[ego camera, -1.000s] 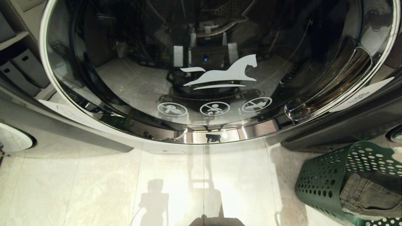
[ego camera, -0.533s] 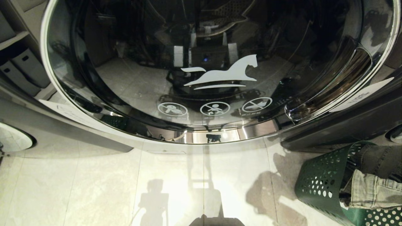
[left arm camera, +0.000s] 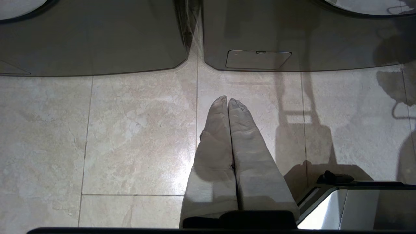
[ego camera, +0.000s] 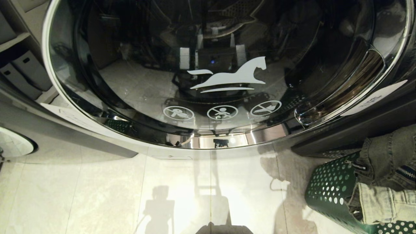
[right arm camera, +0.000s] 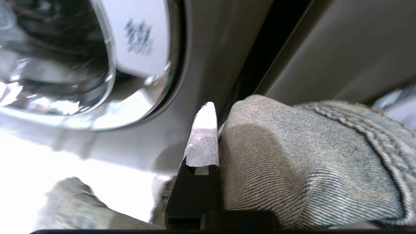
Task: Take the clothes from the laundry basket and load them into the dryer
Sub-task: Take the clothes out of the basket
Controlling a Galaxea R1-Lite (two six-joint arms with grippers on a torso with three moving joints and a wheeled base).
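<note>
Up front, the dryer door [ego camera: 224, 68] fills the head view, shut, its dark glass mirroring the room. On the glass sits a white horse logo [ego camera: 232, 76] above a curved stroke, and below it three round warning signs [ego camera: 222, 112], each a crossed-out pictogram; any small print under them is too fine to read. A white label [ego camera: 373, 97] lies on the dryer front to the right of the door, its writing blurred, and the right wrist view catches the same sort of label [right arm camera: 138, 35] with dark marks that cannot be read.

Down in the right corner stands the green basket [ego camera: 328, 185], perforated with round holes, on the tiled floor [ego camera: 97, 195]. Jeans [ego camera: 386, 165] rise out of it, a zip showing, with paler denim folded over the rim just below.

The right hand [right arm camera: 208, 136] is out of the head view; its wrist view shows one taped finger [right arm camera: 203, 139] pressed flat against the denim [right arm camera: 292, 156], pinching the jeans, the other finger hidden behind the cloth. It points toward the dryer's front, near the door's chrome rim [right arm camera: 136, 97].

The left hand [left arm camera: 228, 102] hangs over the floor before the dryer's base, fingers pressed together, holding nothing.
</note>
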